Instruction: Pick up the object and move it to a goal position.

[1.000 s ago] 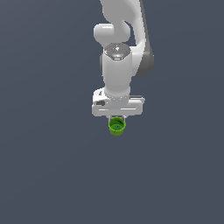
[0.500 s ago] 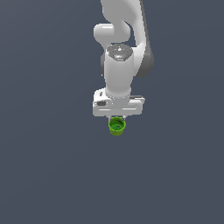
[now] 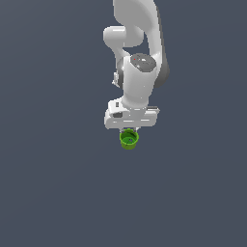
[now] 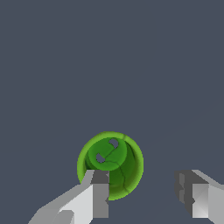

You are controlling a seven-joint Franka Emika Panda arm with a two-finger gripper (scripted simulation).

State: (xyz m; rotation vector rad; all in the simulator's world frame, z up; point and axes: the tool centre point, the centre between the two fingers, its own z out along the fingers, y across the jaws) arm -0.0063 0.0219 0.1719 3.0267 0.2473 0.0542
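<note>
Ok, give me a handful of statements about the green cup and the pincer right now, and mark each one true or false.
1. The green cup stands with its opening facing up toward the wrist camera. True.
2. The pincer is shut tight on the cup. False: in the wrist view its two fingers stand wide apart, one finger in front of the cup's rim and the other well off to the side.
3. The cup is red. False: it is bright green, darker inside.
4. In the exterior view the cup shows just below the pincer. True.
5. A second cup sits beside it. False: only one cup shows.
</note>
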